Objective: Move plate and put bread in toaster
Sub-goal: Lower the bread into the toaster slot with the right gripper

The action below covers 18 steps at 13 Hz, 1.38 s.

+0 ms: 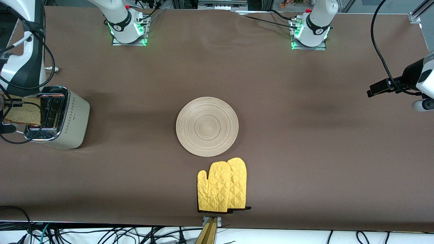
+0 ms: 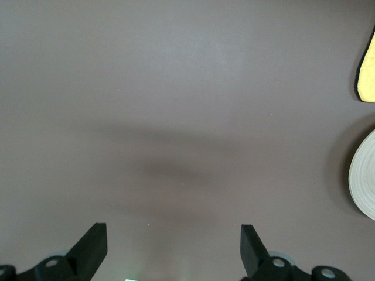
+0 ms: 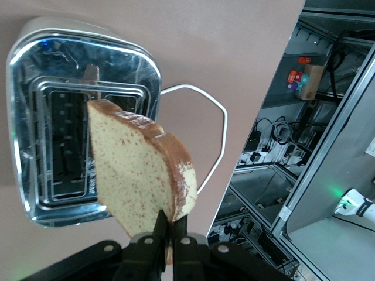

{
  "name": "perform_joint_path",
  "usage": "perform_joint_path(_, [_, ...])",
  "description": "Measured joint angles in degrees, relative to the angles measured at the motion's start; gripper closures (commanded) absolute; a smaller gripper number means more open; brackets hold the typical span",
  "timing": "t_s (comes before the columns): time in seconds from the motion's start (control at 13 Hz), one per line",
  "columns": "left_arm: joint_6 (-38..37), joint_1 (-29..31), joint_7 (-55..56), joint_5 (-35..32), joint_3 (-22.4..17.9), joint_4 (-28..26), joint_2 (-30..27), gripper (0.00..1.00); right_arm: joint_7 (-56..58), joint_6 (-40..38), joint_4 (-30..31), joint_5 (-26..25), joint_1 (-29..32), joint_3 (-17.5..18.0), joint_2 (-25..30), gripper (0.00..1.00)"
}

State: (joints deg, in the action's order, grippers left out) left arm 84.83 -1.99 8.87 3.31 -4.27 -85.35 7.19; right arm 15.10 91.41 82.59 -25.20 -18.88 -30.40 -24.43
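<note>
The cream toaster point(image 1: 73, 118) with a chrome top point(image 3: 135, 64) stands at the right arm's end of the table. My right gripper point(image 3: 171, 219) is shut on one corner of the brown speckled bread point(image 3: 135, 170), holding the slice point(image 1: 23, 113) tilted in the air over the toaster's slots point(image 3: 64, 146). The round light-wood plate point(image 1: 207, 126) lies flat at the table's middle, and its rim point(image 2: 364, 181) shows in the left wrist view. My left gripper point(image 2: 173, 228) waits open and empty above bare cloth at the left arm's end.
A pair of yellow oven mitts point(image 1: 222, 185) lies nearer to the front camera than the plate, almost touching it; one mitt's edge point(image 2: 368, 73) shows in the left wrist view. The toaster's white cord point(image 3: 217, 111) loops on the cloth beside the toaster. Brown cloth point(image 1: 305, 152) covers the table.
</note>
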Motion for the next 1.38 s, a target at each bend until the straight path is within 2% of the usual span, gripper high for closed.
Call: perform_joint_path(1.38, [0.00,0.00,0.00,0.00,0.00,0.00,0.00,0.00,-4.23,1.75,-0.02,-1.49,2.87,-0.66,-4.65,1.00])
